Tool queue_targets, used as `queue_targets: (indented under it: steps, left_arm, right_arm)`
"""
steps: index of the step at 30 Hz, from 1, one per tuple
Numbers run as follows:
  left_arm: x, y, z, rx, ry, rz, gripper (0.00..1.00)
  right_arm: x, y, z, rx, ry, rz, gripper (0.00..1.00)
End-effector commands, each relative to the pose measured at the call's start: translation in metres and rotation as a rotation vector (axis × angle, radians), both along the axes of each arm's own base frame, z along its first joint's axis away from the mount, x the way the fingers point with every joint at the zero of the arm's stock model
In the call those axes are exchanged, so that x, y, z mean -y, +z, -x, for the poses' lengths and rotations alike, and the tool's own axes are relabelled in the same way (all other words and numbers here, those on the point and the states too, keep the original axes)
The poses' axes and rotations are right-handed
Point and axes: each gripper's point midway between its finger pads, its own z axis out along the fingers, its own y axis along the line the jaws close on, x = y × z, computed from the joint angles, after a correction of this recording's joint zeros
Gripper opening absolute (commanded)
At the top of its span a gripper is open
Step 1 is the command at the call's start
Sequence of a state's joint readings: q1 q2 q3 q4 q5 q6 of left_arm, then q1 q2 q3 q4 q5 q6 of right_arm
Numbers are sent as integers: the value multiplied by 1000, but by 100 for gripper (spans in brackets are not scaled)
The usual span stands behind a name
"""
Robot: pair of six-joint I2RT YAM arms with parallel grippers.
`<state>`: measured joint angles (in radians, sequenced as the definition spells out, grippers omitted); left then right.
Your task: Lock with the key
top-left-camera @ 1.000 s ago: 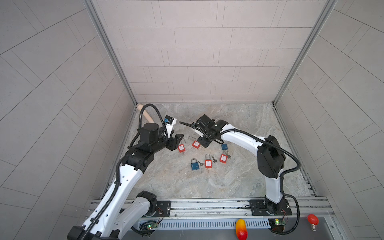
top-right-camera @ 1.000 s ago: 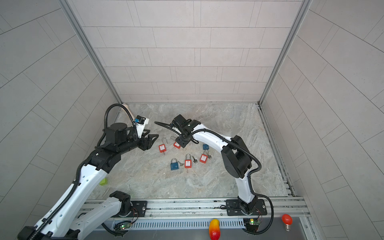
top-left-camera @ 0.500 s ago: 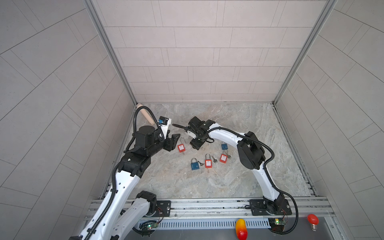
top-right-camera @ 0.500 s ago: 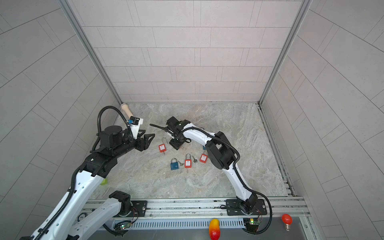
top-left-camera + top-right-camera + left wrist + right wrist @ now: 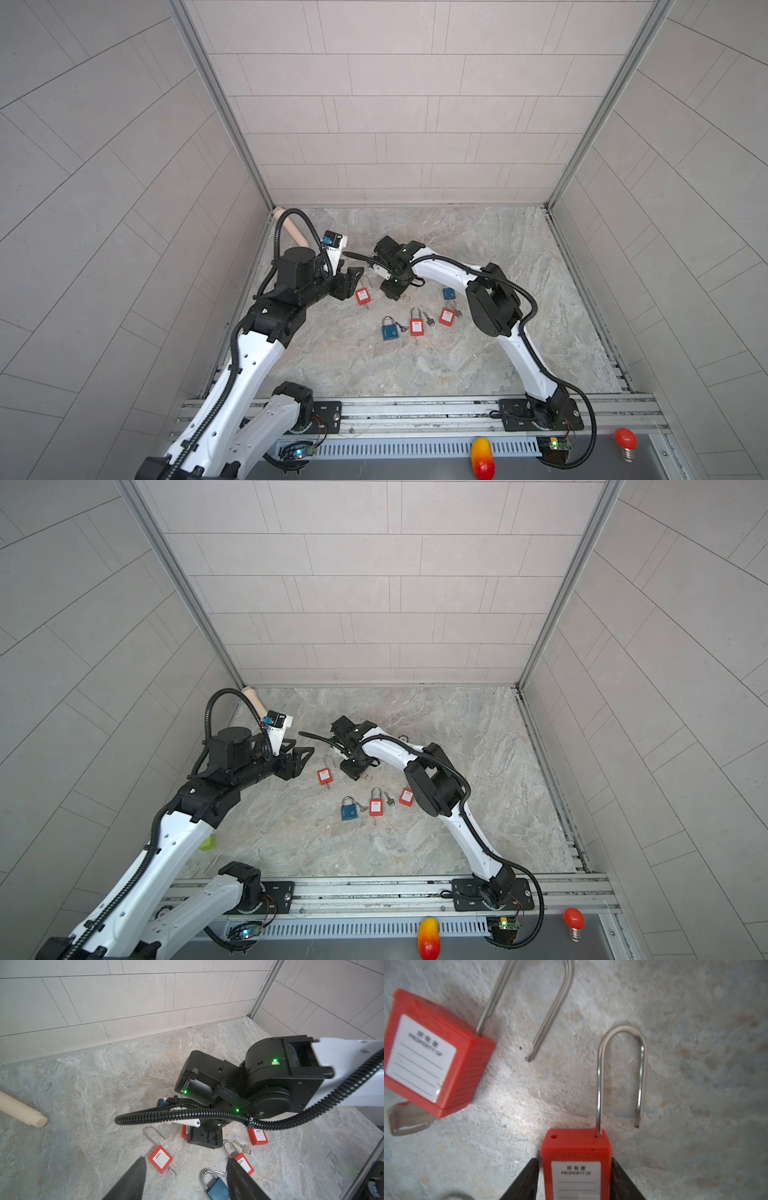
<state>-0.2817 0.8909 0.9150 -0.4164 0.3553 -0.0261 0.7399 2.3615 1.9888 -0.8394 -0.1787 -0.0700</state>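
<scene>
Red plastic padlock [image 5: 576, 1147], steel shackle [image 5: 620, 1030] open, sits clamped in the right gripper [image 5: 574, 1159]; left gripper [image 5: 185, 1158] gapes wide and empty, leftward.

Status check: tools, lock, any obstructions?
Left tool open, empty, hovering. Right tool shut on red padlock, shackle open. Second red padlock with key lies close beside, not blocking.

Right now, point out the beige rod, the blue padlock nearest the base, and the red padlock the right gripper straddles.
Beige rod [image 5: 20, 1110]: left wrist view, shaft.
Nearest blue padlock [image 5: 389, 332]: in a top view, body.
Straddled red padlock [image 5: 576, 1147]: right wrist view, body.
</scene>
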Motion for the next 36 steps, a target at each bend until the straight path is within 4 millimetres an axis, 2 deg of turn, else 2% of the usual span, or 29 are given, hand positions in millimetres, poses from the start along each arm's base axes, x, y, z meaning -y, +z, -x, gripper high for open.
queue_targets:
  steps: [1, 5, 7, 9, 14, 16, 19, 22, 26, 32, 36]
  left_arm:
    - [3, 21, -5, 54, -12, 12, 66]
    - [2, 23, -8, 54, -5, 10, 66]
    - [0, 24, -9, 58, 3, 3, 66]
    - [-3, 25, -10, 64, 20, -6, 66]
    - [-4, 22, -13, 86, 18, 0, 65]
    - [3, 20, -13, 112, -31, 13, 66]
    - [20, 18, -14, 150, -132, 43, 66]
    - [39, 17, -11, 181, -264, 64, 66]
    - [55, 15, -2, 203, -389, 92, 66]
    - [69, 3, 17, 236, -562, 75, 66]
    - [79, 7, 30, 261, -666, 108, 66]
  right_arm:
    - [4, -12, 9, -41, 11, 37, 46]
    - [1, -5, 8, -38, 15, 25, 33]
    - [2, 7, 7, -21, 28, 22, 28]
    - [4, 27, 6, 5, 48, -1, 27]
    - [19, 94, 6, 46, 89, -134, 21]
    - [26, 123, 15, 42, 148, -204, 21]
    - [39, 150, 33, 57, 269, -235, 20]
    - [49, 164, 49, 65, 370, -242, 20]
    - [59, 179, 61, 67, 422, -272, 19]
    - [64, 208, 96, 89, 576, -365, 18]
    - [70, 222, 113, 139, 622, -394, 18]
